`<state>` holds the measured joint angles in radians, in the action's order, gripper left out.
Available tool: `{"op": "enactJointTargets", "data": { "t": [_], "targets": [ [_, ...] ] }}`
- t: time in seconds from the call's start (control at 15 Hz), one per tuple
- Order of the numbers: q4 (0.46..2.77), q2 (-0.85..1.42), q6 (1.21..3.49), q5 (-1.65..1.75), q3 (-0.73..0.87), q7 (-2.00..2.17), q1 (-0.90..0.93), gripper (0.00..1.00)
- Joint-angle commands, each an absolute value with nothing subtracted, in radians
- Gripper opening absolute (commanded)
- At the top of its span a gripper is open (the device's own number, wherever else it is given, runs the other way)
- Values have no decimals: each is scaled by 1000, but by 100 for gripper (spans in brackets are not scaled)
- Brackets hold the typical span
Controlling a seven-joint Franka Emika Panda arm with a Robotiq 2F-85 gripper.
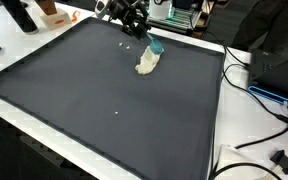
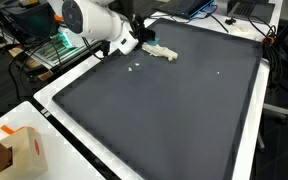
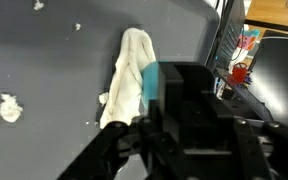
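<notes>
Black Robotiq gripper (image 1: 140,36) sits at the far edge of the dark grey table mat (image 1: 84,105), right over the teal end of the white crumpled cloth with a teal patch (image 1: 148,62). The cloth lies on the mat, stretched away from the gripper, its teal end lifted; both exterior views (image 2: 162,52) agree. In the wrist view the teal patch (image 3: 150,80) sits just ahead of the black finger housing. The fingertips are blurred and dark, so whether they are spread, closed or pinching the cloth cannot be told. Small white crumbs (image 3: 6,107) are scattered on the mat near the cloth, apart from it. Progress, as a judgement: gripper is at the cloth, grasp unclear, teal end raised, crumbs untouched.
</notes>
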<state>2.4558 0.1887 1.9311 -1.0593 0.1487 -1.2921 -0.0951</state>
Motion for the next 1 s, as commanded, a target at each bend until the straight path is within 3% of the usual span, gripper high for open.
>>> {"op": "enactJointTargets", "data": {
  "t": [0.0,0.93],
  "targets": [
    [2436,272,1918,-1113,144,-1350,-138,25],
    [2416,312,2010,-1065,145,-1230,-130,25]
  ]
}}
